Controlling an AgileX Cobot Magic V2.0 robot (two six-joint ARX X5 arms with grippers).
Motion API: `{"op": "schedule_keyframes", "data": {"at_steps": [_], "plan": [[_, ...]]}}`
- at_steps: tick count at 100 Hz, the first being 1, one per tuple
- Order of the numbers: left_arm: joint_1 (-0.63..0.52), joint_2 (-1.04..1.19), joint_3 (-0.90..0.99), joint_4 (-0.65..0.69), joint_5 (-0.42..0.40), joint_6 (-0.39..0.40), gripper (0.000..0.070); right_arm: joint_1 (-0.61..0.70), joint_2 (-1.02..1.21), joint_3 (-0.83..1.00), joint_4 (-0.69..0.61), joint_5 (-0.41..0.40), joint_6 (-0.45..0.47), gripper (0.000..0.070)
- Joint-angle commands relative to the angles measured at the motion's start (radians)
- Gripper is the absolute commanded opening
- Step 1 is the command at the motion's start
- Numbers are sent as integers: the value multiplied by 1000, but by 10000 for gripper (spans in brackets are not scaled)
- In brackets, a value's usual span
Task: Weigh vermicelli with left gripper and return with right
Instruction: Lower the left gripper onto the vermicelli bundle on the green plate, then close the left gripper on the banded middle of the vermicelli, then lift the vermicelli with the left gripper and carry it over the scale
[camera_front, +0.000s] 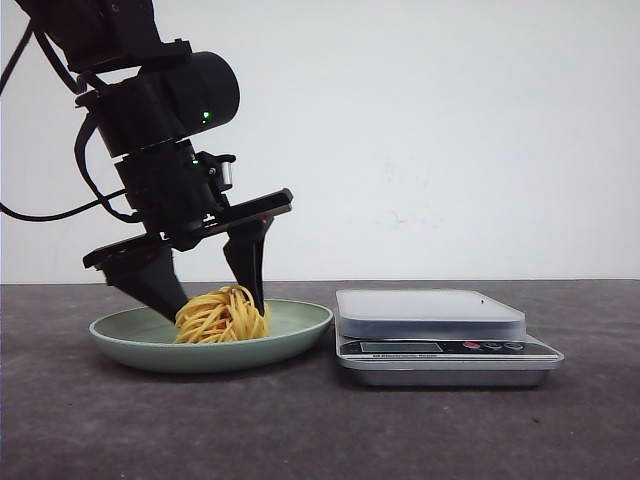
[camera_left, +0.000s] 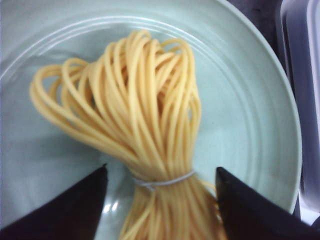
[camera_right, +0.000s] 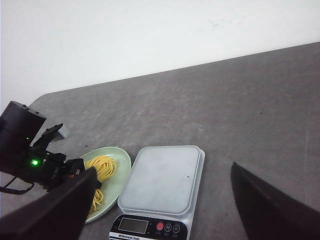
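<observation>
The vermicelli (camera_front: 222, 316) is a yellow noodle nest tied at its waist with a thin white thread, lying on the pale green plate (camera_front: 300, 325). My left gripper (camera_front: 220, 308) is lowered over it, open, one black finger on each side of the nest. In the left wrist view the fingertips flank the tied waist of the vermicelli (camera_left: 145, 115) with small gaps, the gripper (camera_left: 161, 168) not closed on it. My right gripper (camera_right: 163, 167) is out of the front view; its wrist view shows it open, high above the table, looking down on the vermicelli (camera_right: 102, 167) and plate (camera_right: 120, 185).
A silver kitchen scale (camera_front: 430, 315) with a pale platform stands just right of the plate, its display and buttons at the front. It also shows under my right gripper as the scale (camera_right: 162, 180). The table is dark grey, with a white wall behind.
</observation>
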Motion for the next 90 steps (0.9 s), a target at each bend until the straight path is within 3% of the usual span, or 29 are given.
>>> {"op": "schedule_keyframes", "data": {"at_steps": [1,17,49,54,71,90], "plan": [[-6,22,20,19,6,20,176,0,4,17,7,-4,-15,544],[-6,22,20,20,8,37,6,0,4,17,4,-4,-15,544],[-6,-15,136,-94,21,74,4,0,4,17,0,-4,-23,544],[-6,-40,163,-104,74,72,4,0,4,17,-5,-4,-23,544],[-10,-66,276,-108,369,-9,4,0,4,17,-18,-4,-27,544],[-66,-63,299,56,392,-134,4,0,4,17,-18,-4,-27,544]]}}
